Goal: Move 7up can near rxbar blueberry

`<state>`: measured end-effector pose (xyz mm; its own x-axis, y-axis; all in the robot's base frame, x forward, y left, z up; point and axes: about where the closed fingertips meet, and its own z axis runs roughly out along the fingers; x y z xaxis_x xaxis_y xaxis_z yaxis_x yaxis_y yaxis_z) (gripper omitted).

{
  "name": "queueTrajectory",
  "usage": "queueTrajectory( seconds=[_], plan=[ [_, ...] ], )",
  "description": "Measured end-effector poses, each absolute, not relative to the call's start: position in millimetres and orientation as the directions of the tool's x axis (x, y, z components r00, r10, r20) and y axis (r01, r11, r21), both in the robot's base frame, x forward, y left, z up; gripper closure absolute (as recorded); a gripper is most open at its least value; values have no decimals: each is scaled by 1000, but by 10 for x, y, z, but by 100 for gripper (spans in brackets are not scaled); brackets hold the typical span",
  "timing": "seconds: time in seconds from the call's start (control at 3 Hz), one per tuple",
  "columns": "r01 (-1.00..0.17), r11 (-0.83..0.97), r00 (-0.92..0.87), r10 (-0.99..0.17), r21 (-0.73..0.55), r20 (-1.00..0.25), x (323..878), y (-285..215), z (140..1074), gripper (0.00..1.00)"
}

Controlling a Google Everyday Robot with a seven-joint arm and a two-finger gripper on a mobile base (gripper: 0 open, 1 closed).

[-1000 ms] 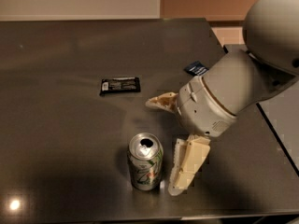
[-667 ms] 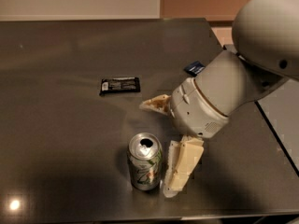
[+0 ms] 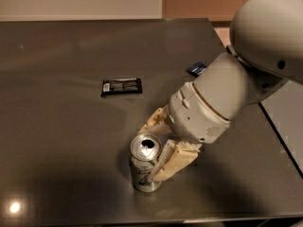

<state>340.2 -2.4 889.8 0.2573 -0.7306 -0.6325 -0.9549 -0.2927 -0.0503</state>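
a dark grey table (image 3: 61, 126) fills most of the view, with a small bright glare spot (image 3: 14, 207) near its front left corner. a black wrapper (image 3: 121, 86) with white print lies flat near the middle of the table, well apart from everything else. to the right, past the table's edge, runs a paler grey panel (image 3: 284, 122). the robot's bulky pale arm (image 3: 222, 98) reaches in from the upper right and takes up much of the right side. it covers part of the rxbar blueberry (image 3: 196, 68), of which only a small dark-blue corner shows at the arm's upper edge, towards the table's far right. the arm lies across the table between that bar and the 7up can (image 3: 144, 174). the can stands upright near the front edge of the table, left of the arm's end and well apart from the bar. it is silver-white with green markings on its side, and its shiny top shows a dark opening. the gripper (image 3: 149, 151) is down at the can with its cream-coloured fingers closing in around it. the far finger (image 3: 154, 120) sits just behind the can's top. the near finger (image 3: 173, 161) lies along the can's right side and looks to be touching it.
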Motion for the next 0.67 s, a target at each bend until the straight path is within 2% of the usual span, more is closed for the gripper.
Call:
queueTrajectory(
  seconds=[0.67],
  plan=[
    [-967, -243, 233, -722, -77, -652, 3521, -169, 9154, 87]
  ],
)
